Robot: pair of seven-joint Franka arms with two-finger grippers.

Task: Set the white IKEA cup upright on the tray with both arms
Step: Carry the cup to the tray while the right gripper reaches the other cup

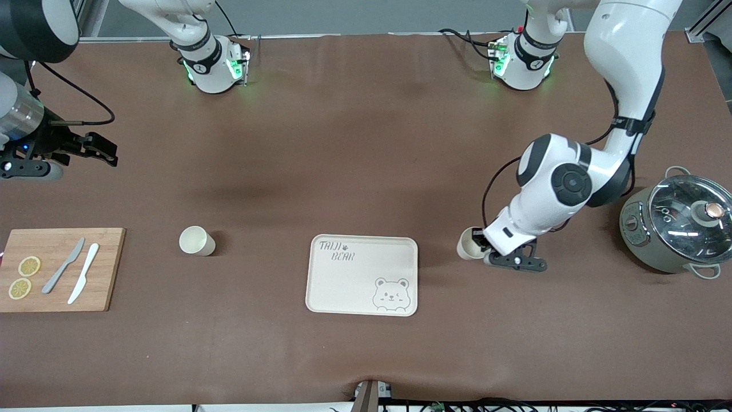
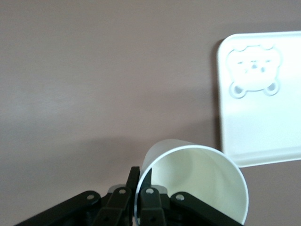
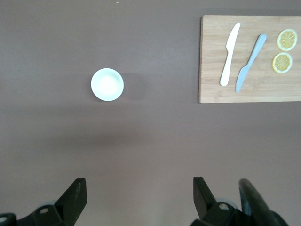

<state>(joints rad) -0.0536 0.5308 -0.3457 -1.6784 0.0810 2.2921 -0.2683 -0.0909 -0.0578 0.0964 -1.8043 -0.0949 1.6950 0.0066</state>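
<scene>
The cream tray [image 1: 343, 286] with the bear drawing lies in the middle of the table and also shows in the left wrist view [image 2: 263, 122]. My left gripper [image 1: 481, 247] is raised beside the tray, toward the left arm's end. It is shut on the rim of a white cup [image 1: 470, 245], with one finger inside and one outside the wall [image 2: 193, 183]. This cup is lifted off the table. A second white cup [image 1: 197, 240] stands upright between the tray and the cutting board [image 3: 107, 84]. My right gripper [image 1: 94, 150] hangs open and empty over the right arm's end of the table [image 3: 138, 190].
A wooden cutting board [image 1: 108, 269] with two knives [image 1: 74, 269] and two lemon slices [image 1: 24, 277] lies at the right arm's end, and shows in the right wrist view [image 3: 211, 84]. A grey pot with a glass lid [image 1: 677, 226] stands at the left arm's end.
</scene>
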